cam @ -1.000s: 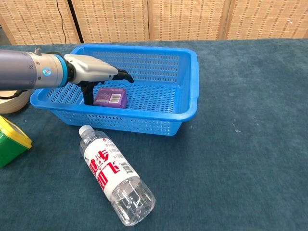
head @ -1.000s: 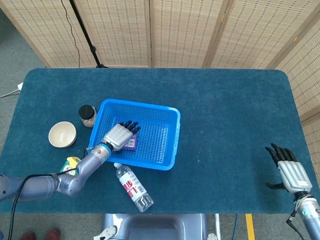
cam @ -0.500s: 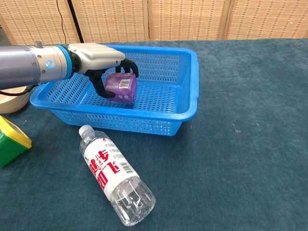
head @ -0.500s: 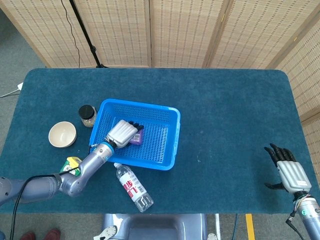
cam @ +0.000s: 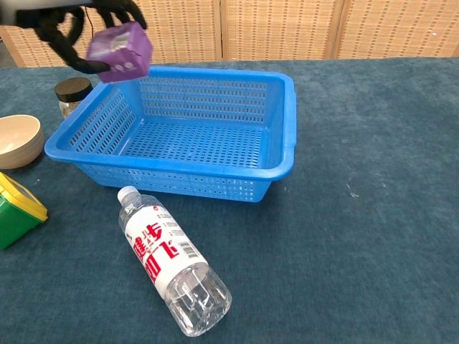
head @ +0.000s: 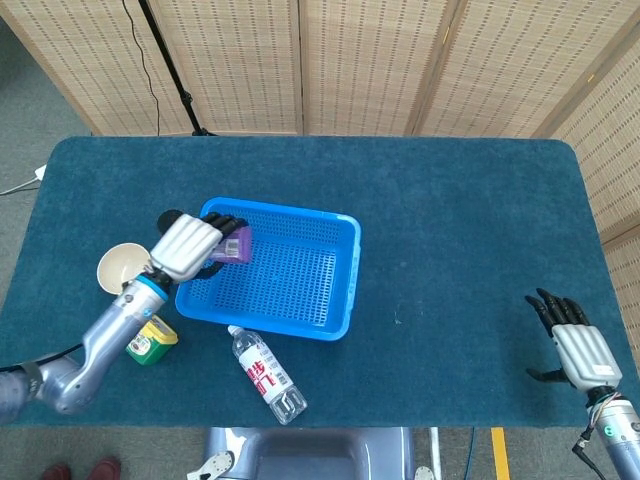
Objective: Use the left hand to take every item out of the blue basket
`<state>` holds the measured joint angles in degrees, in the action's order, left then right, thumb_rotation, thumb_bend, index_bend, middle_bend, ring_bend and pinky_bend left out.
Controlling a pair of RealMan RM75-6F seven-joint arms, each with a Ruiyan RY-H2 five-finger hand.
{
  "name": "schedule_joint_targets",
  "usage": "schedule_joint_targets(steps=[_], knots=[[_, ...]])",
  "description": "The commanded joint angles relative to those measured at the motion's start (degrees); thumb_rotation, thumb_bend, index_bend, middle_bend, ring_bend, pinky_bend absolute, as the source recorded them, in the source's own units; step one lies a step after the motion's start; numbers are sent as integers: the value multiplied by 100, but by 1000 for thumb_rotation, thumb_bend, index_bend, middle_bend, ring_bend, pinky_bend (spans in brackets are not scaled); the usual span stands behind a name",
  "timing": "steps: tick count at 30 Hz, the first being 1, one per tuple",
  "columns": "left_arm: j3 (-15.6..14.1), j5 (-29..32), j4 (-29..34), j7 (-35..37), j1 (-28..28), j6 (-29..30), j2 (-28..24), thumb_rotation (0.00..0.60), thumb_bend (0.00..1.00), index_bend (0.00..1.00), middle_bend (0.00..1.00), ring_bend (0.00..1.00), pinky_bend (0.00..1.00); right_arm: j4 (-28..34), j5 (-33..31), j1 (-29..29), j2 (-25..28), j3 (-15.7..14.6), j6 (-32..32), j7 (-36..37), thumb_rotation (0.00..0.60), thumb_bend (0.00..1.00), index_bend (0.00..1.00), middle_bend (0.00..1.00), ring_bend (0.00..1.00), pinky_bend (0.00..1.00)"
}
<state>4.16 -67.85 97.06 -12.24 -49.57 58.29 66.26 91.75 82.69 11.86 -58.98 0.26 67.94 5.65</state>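
Basket sits emptied, its purple box pinched in the left hand above the rim's left corner, where a loose fingertip hold could drop it back in.

Even, bright overhead light, hand and purple box blurred in the chest view. Soft short shadows under blue basket and water bottle; faint glare on bottle plastic.

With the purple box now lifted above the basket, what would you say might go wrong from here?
The left hand holds the purple box tilted, above the blue basket's left rim; a slip could drop it back inside. The jar, bowl and green container crowd the table to the left, so setting it down may knock one.
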Motion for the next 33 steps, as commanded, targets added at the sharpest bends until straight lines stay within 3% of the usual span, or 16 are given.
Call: schedule_joint_targets(steps=[1, 6, 13, 18, 23, 26, 28, 30, 31, 33], knots=[[-235, -494, 83, 703, 604, 480, -476, 600, 468, 595, 374, 452, 625, 20, 42, -8, 17, -19, 19, 24, 600, 0, 0, 0, 0, 0], [-538, -875, -324, 1553, 1251, 876, -664, 600, 468, 595, 374, 447, 625, 71, 145, -34, 48, -48, 101, 53, 600, 0, 0, 0, 0, 0], [-891, -1132, -1166, 2488, 1894, 966, -506, 600, 466, 595, 371, 441, 625, 138, 273, -74, 86, -94, 204, 64, 600, 0, 0, 0, 0, 0], [-868, -1095, -1626, 2622, 2088, 940, -267, 600, 467, 593, 370, 435, 625, 184, 373, -89, 101, -134, 253, 58, 600, 0, 0, 0, 0, 0], [-716, -943, -2012, 2484, 1950, 521, 45, 600, 463, 569, 348, 397, 623, 217, 452, -109, 116, -164, 307, 58, 600, 0, 0, 0, 0, 0], [-598, -769, -2248, 2238, 1799, 173, 302, 600, 438, 469, 218, 261, 537, 207, 438, -112, 119, -164, 304, 65, 600, 0, 0, 0, 0, 0], [-535, -728, -2276, 2274, 1723, 8, 397, 600, 385, 246, 65, 99, 406, 198, 414, -106, 118, -158, 287, 74, 600, 0, 0, 0, 0, 0], [-492, -739, -2303, 2348, 1673, -94, 448, 600, 303, 54, 0, 10, 256, 186, 388, -101, 117, -148, 273, 78, 600, 0, 0, 0, 0, 0], [-491, -763, -2289, 2415, 1651, -162, 452, 600, 247, 4, 0, 0, 170, 182, 376, -99, 116, -143, 268, 81, 600, 0, 0, 0, 0, 0], [-487, -843, -2223, 2652, 1619, -296, 397, 600, 164, 0, 0, 0, 75, 174, 354, -94, 118, -135, 256, 92, 600, 0, 0, 0, 0, 0]])
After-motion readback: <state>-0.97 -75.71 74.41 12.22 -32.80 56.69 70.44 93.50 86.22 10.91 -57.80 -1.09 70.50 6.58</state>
